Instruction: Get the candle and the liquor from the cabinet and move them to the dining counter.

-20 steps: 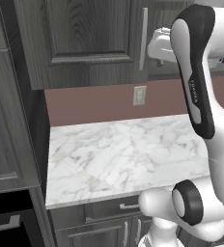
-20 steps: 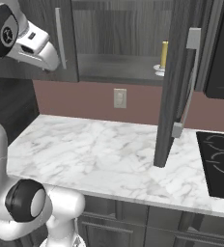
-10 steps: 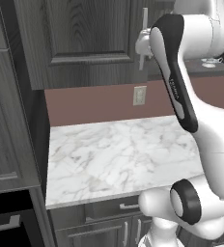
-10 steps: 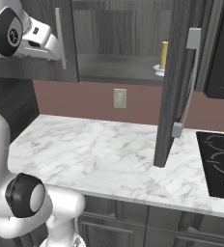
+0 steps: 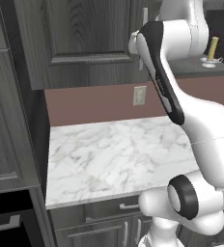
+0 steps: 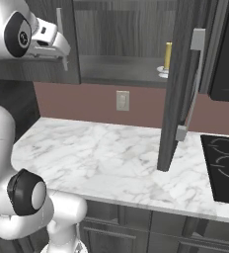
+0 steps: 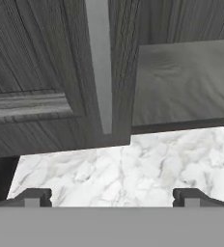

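Observation:
The candle point(image 5: 213, 48) point(image 6: 168, 55), a slim yellowish stick on a silvery base, stands on the open cabinet's shelf point(image 6: 121, 69) at its right end. The cabinet's right door point(image 6: 183, 84) hangs open; its left door point(image 5: 85, 38) point(image 7: 32, 72) is closed, with a vertical silver handle point(image 7: 100, 62). My gripper point(image 6: 62, 49) point(image 7: 112, 198) is open and holds nothing. It sits high at the left door's handle, well left of the candle, looking down past the shelf edge point(image 7: 181, 82). The liquor and the dining counter are out of view.
A white marble counter point(image 5: 119, 154) point(image 6: 111, 153) with a maroon backsplash and a wall outlet point(image 6: 122, 100) lies below the cabinet. A black cooktop point(image 6: 225, 168) is at its right end. Tall dark cabinets point(image 5: 7, 120) and an oven front stand on the left.
My arm has swung so its forearm now crosses in front of the left door, and the hand has risen slightly by the handle. The gripper stays open; the candle has not moved.

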